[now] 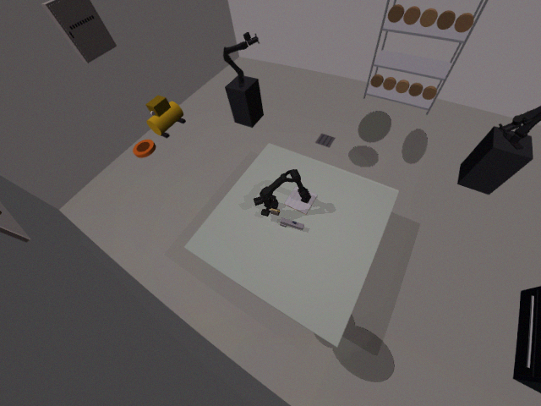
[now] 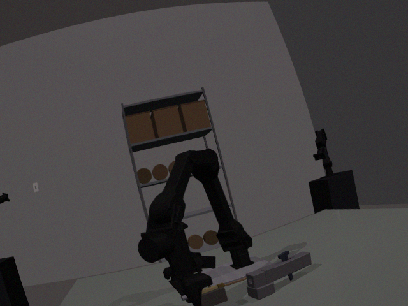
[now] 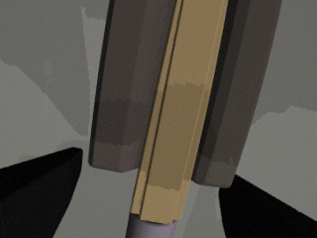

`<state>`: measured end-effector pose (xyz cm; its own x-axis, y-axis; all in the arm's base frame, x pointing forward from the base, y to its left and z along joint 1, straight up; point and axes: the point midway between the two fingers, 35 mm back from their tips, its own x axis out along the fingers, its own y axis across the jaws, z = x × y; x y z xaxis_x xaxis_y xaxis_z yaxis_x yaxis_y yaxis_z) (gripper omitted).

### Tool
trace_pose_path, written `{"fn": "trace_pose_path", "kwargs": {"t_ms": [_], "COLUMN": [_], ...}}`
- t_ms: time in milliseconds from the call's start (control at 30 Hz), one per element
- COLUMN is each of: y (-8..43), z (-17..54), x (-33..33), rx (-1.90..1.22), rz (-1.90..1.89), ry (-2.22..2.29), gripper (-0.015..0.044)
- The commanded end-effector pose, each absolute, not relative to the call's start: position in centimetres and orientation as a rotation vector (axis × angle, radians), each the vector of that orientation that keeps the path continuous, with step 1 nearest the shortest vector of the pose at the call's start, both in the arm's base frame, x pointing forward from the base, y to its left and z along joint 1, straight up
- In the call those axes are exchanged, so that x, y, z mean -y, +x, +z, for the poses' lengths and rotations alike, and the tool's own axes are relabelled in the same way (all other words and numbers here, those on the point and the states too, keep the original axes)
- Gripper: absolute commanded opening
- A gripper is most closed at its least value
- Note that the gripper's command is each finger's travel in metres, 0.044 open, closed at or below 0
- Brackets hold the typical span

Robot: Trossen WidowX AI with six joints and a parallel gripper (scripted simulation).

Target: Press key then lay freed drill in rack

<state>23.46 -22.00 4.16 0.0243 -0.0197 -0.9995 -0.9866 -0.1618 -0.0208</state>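
Observation:
The drill (image 1: 274,210) (image 2: 210,289) (image 3: 183,124), tan with a lilac end, lies between the two brown-grey walls of the rack (image 2: 215,298) (image 3: 121,124). My gripper (image 2: 195,291) (image 3: 153,172) is open, with one black finger on each side of the drill near its lilac end and a gap on both sides. The mauve holder (image 1: 286,223) (image 2: 301,260) lies apart from the rack, with no drill seen in its socket. The dark blue key (image 2: 283,255) passes through the holder, its lower end showing beneath. Whether the drill touches the rack floor is hidden.
A pale sheet (image 1: 304,209) (image 2: 220,272) lies under my arm's base, beside the holder. All stand on the pale green table (image 1: 284,262). Two other arms on black pedestals (image 1: 247,100) (image 1: 491,159) and a shelf rack stand away from the table.

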Motion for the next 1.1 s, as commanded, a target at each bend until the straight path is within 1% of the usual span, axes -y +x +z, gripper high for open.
{"fn": "trace_pose_path", "kwargs": {"t_ms": [0,67,800,900,967,1067], "y": [23.5,23.5,23.3,23.3,23.9,26.3], "z": [4.2,4.2,12.0,12.2,11.6,12.3], "x": [22.0,22.0,21.8,21.8,21.5,20.3], "rx": [-1.127,-1.127,-1.129,-1.129,-1.124,-1.107], "rz": [1.3,1.3,1.301,1.301,1.302,1.266], "ry": [-1.355,-1.355,-1.355,-1.355,-1.374,-1.463], "gripper": [0.0394,0.044,0.044,0.044,0.044,0.044]}}
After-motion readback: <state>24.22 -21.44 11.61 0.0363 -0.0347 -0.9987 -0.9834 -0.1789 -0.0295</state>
